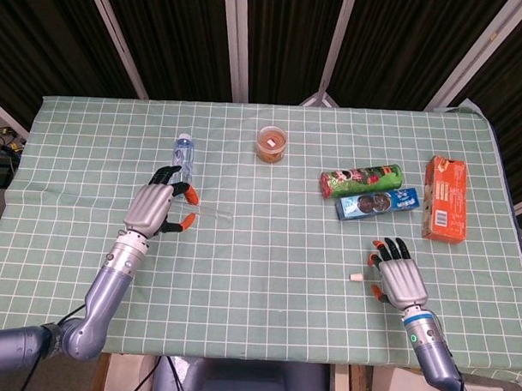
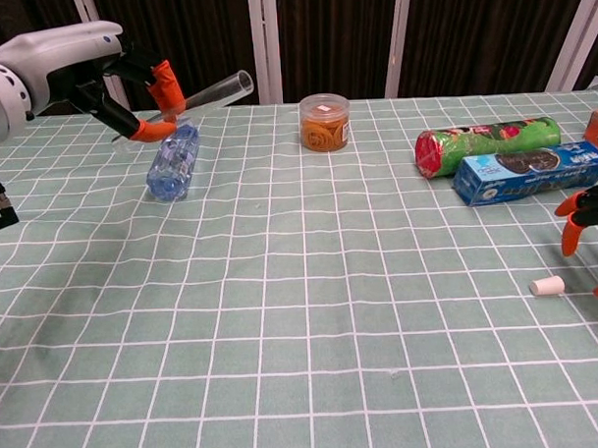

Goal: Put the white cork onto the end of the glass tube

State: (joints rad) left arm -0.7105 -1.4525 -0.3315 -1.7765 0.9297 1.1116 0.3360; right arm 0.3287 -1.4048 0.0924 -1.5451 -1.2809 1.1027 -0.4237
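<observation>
Left fingers (image 2: 162,84) are pinched on the glass tube (image 2: 204,94); I see the orange tips clamped around its near-left part, with the tube lifted off the desk (image 1: 268,247) and tilted, open end pointing up and to the right in the chest view. In the head view the tube (image 1: 211,213) reads as a faint clear line running right from my left hand (image 1: 156,209). Right fingers (image 1: 389,249) are spread apart, holding nothing. My right hand (image 1: 398,275) hovers palm-down just right of the white cork (image 1: 356,277), near it but not touching. In the chest view only its orange fingertips (image 2: 573,236) enter from the right edge, just above and right of the cork (image 2: 547,286).

The cork lies on its side on the desk, right of centre toward the near edge, well apart from the tube.

Further out: a clear plastic bottle (image 1: 184,158) lies on its side just beyond my left hand, cap toward the far edge. A small round jar (image 1: 271,144) with an orange-brown fill sits far centre. Right of it, a green snack can (image 1: 361,179) lies on its side, with a blue cookie box (image 1: 379,203) just beside it on the near side. An orange carton (image 1: 444,210) lies flat near the right edge. The desk is covered by a green checked cloth.
</observation>
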